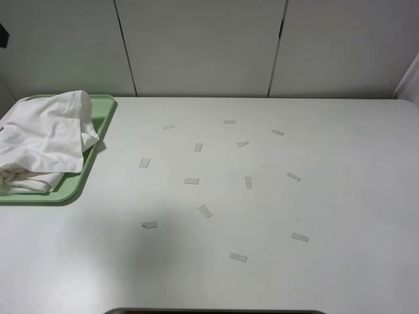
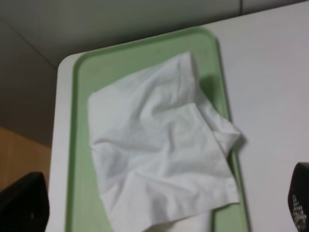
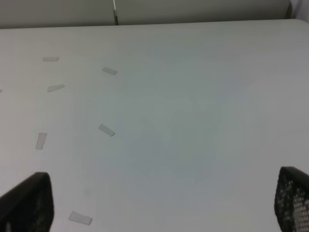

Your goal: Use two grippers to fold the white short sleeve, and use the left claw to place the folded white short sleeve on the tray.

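The white short sleeve [image 1: 46, 140] lies folded and rumpled on the pale-green tray [image 1: 103, 111] at the table's far left. One corner hangs over the tray's right rim. In the left wrist view the shirt [image 2: 159, 145] covers most of the tray [image 2: 120, 63]. The left gripper [image 2: 161, 208] is above it, open and empty, with only its dark fingertips [image 2: 21, 203] showing at the frame edges. The right gripper [image 3: 159, 203] is open and empty over bare table, with fingertips [image 3: 294, 198] at the frame corners. Only a small dark bit of the left gripper shows in the exterior high view.
Several small pale tape strips [image 1: 192, 180] are scattered over the middle of the white table [image 1: 340, 196]. White wall panels [image 1: 203, 46] stand behind the table. The tray sits close to the table's left edge [image 2: 60, 145].
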Robot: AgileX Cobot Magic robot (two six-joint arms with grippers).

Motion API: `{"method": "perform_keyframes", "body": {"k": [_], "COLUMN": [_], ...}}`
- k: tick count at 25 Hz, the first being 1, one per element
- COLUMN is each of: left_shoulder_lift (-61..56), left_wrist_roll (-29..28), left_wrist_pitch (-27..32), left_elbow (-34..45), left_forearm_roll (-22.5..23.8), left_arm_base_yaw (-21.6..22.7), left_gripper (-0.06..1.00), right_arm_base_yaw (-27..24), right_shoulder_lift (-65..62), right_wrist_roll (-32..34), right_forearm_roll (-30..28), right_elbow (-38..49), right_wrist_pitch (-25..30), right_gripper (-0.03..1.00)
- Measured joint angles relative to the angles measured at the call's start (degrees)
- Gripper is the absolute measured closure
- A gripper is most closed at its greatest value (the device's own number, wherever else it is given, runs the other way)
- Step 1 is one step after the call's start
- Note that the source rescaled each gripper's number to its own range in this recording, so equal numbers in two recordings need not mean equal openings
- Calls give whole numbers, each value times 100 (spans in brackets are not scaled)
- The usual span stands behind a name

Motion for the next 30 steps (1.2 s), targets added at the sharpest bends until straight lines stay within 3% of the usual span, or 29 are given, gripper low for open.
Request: {"method": "perform_keyframes", "body": {"k": [9, 18, 24, 30], "left_shoulder_lift": [-2310, -4590, -5356, -5779], "left_wrist_roll": [88, 218, 931, 1020], "left_wrist_pitch": [383, 1773, 2489, 2675], "left_elbow": [1015, 1211, 1211, 1311], "left_forearm_roll": [-715, -781, -1766, -2151], "left_arm_base_yaw": [-78, -78, -78, -78], "left_gripper": [-6, -6, -6, -6], "right_arm_base_yaw": [0, 0, 0, 0], "right_shoulder_lift": [0, 0, 0, 0], "right_wrist_roll": [0, 0, 0, 0], "right_forearm_roll": [16, 16, 16, 16], "right_elbow": [0, 0, 0, 0], "right_wrist_pitch": [0, 0, 0, 0], "right_gripper": [-3, -3, -3, -3]}}
